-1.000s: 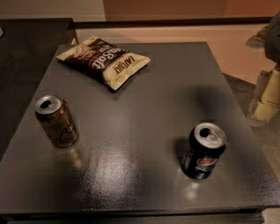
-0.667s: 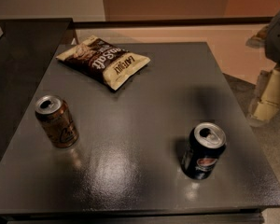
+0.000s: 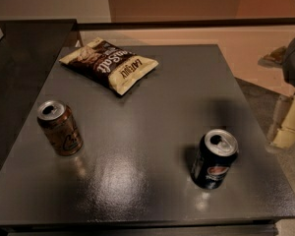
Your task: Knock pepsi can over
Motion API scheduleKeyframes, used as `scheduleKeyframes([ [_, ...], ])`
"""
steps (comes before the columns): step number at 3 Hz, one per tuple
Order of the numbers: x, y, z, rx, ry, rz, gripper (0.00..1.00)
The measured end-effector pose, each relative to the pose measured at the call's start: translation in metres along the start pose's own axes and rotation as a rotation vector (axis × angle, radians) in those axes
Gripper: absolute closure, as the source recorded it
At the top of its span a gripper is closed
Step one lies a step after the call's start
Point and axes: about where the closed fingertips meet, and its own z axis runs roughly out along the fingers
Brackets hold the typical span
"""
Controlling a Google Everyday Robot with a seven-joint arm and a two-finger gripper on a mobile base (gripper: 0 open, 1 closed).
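The pepsi can (image 3: 214, 159) is dark navy with a silver top and a round red-white-blue logo. It stands upright on the dark grey table (image 3: 152, 112), near the front right. My gripper (image 3: 286, 126) hangs at the right edge of the view, beyond the table's right edge. It is to the right of the can and slightly farther back, well apart from it.
An orange-brown can (image 3: 60, 128) stands upright at the front left of the table. A chip bag (image 3: 108, 64) lies flat at the back, left of centre. A darker counter (image 3: 19, 48) adjoins the table on the left.
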Motion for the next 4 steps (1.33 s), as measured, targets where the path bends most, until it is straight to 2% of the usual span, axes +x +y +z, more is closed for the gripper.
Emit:
scheduleKeyframes([
  [1, -0.008, 0.024, 0.008, -0.067, -0.126, -0.035, 0.0],
  [2, -0.031, 0.053, 0.013, -0.155, -0.273, -0.085, 0.0],
  [3, -0.056, 0.074, 0.018, -0.215, -0.427, -0.119, 0.0],
  [4, -0.077, 0.086, 0.024, -0.258, -0.551, -0.13, 0.0],
])
